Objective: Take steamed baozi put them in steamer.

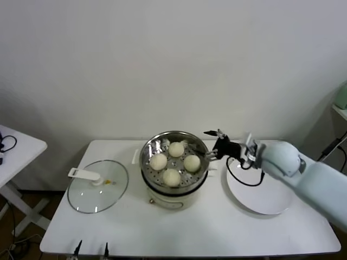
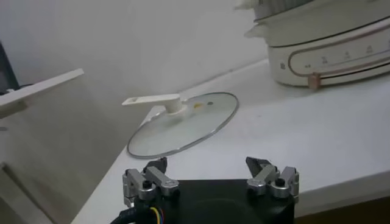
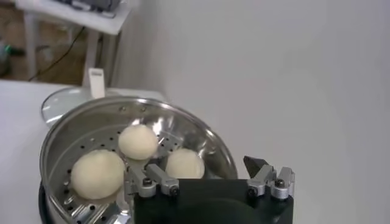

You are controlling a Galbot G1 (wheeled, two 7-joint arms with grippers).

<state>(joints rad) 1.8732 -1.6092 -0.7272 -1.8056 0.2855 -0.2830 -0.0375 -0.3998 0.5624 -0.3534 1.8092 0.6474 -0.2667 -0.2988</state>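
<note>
The steamer (image 1: 146, 153), a shiny perforated basket on a white cooker base, stands mid-table. Several off-white baozi lie in it, among them one at the back (image 1: 176, 149), one on the left (image 1: 158, 161) and one at the front (image 1: 172, 177). My right gripper (image 1: 212, 145) is open and empty, hovering just right of the steamer's rim. In the right wrist view the gripper (image 3: 201, 167) is over the rim (image 3: 201, 131), with three baozi (image 3: 139, 141) below. My left gripper (image 1: 92, 248) is open and empty at the table's front edge, also seen in the left wrist view (image 2: 207, 163).
A round glass lid (image 1: 97, 187) with a white handle lies left of the steamer; it also shows in the left wrist view (image 2: 183, 122). An empty white plate (image 1: 260, 189) lies right of the steamer, under my right arm. A second white table (image 1: 16, 146) stands at far left.
</note>
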